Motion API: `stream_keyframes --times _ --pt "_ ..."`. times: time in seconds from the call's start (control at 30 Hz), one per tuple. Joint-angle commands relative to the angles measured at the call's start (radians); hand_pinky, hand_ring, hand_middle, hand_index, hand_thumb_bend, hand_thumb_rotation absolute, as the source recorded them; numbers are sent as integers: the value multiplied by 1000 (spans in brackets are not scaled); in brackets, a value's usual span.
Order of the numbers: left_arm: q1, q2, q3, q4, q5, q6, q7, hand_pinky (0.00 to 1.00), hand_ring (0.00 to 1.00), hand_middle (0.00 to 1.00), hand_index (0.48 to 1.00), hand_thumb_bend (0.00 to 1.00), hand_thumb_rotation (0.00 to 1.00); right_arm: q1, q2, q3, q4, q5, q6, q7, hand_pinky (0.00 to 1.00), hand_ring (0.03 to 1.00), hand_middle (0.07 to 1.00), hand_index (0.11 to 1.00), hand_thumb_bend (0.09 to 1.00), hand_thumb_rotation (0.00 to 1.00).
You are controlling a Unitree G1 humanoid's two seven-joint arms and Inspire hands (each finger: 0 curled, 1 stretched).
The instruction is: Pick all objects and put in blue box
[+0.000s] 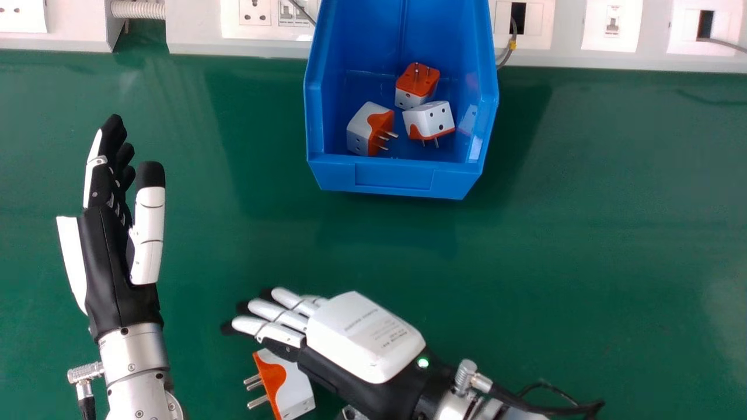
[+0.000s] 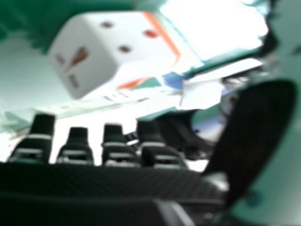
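My right hand (image 1: 350, 338) is over the table at the lower middle, back of the hand up, fingers extended toward the left. Beside its thumb side lies a white and orange plug adapter (image 1: 295, 388), pins pointing left. In the right hand view the adapter (image 2: 113, 52) is near the open fingers of my right hand (image 2: 113, 146), not held. My left hand (image 1: 108, 245) is held up at the left with straight fingers. The blue box (image 1: 394, 178) at the top middle holds an orange-topped adapter (image 1: 417, 84), a white one (image 1: 429, 121) and another (image 1: 367, 128).
A white panel (image 1: 192, 32) with sockets runs along the back edge of the green table (image 1: 613, 233). A grey cable (image 1: 509, 52) hangs beside the box's right wall. The box stands against the panel, with open table surface between it and my right hand.
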Motion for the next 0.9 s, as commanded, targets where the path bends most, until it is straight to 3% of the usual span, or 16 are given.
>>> stream_keyframes --times 0.0,0.07,0.1,0.3,0.33,0.43,0.47,0.57,0.6,0.7,0.73,0.83,0.87 --pt "-1 -5 0 -27 -1 -2 2 919 911 925 889 761 877 -33 23 -20 36 19 -68 -56 805 923 907 851 973 138" --pt "-2 -8 -1 -29 -3 2 2 919 911 925 889 761 877 -47 31 -19 74 3 -102 -99 805 923 907 851 973 138" --pt "-2 -9 -1 -31 -2 4 3 912 907 923 887 762 876 -53 35 -17 92 -6 -116 -119 758 886 875 823 931 110" --pt "0 -16 -1 -41 1 7 6 912 907 923 887 762 876 -74 55 -16 173 -17 -150 -159 758 886 875 823 931 110" --pt "0 -17 0 -43 2 8 6 907 903 921 886 763 876 -73 56 -19 174 -15 -150 -156 701 819 797 758 849 88" --pt "-1 -19 1 -43 5 10 10 907 903 921 886 763 876 -68 58 -28 169 -6 -143 -143 701 819 797 758 849 88" --pt "-2 -20 1 -44 5 10 11 904 901 919 884 759 875 -64 59 -32 164 -5 -139 -141 649 751 737 700 782 70" --pt "-3 -21 1 -44 3 11 12 904 901 919 884 759 875 -53 60 -40 147 -10 -120 -136 649 751 737 700 782 70" --pt "-4 -21 1 -45 3 12 13 901 899 917 883 756 874 -49 60 -42 142 -11 -115 -135 600 691 690 657 728 56" --pt "-6 -21 2 -45 3 13 14 901 899 917 883 756 874 -43 61 -47 133 -12 -109 -131 600 691 690 657 728 56" --pt "-7 -20 1 -44 3 11 14 899 897 916 882 753 874 -42 61 -48 132 -12 -109 -131 560 643 653 622 685 45" --pt "-9 -18 -1 -41 6 9 15 899 897 916 882 753 874 -42 62 -51 132 -11 -106 -133 560 643 653 622 685 45" --pt "-10 -17 -2 -41 7 10 15 896 895 914 881 750 873 -42 63 -52 133 -10 -105 -133 520 614 625 596 647 36"
